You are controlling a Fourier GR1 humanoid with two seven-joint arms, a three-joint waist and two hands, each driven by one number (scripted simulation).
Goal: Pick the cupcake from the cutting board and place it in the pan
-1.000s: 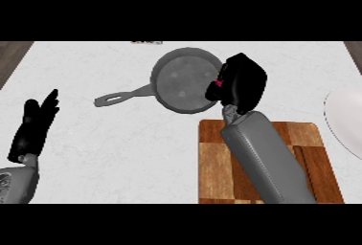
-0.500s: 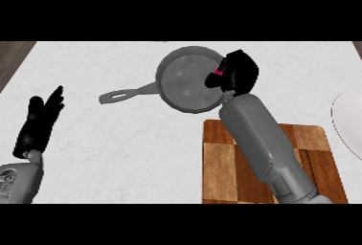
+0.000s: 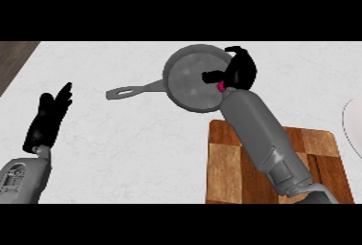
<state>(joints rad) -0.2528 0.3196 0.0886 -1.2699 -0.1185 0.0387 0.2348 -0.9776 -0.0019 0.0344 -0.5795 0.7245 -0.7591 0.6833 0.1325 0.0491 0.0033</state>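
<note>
My right hand (image 3: 239,72) hovers over the right rim of the grey pan (image 3: 191,76), fingers opening round the cupcake, of which only a sliver of pink (image 3: 221,86) shows under the palm. The pan's handle (image 3: 130,91) points left. The wooden cutting board (image 3: 233,162) lies below, partly hidden by my right forearm. At the left edge my left hand (image 3: 50,117) rests open, fingers up.
A white plate's rim (image 3: 352,124) shows at the right edge. The counter's left edge meets a dark wooden floor (image 3: 14,52) at the upper left.
My right hand has shifted only slightly and is still over the pan's right rim. The left hand has stayed put.
</note>
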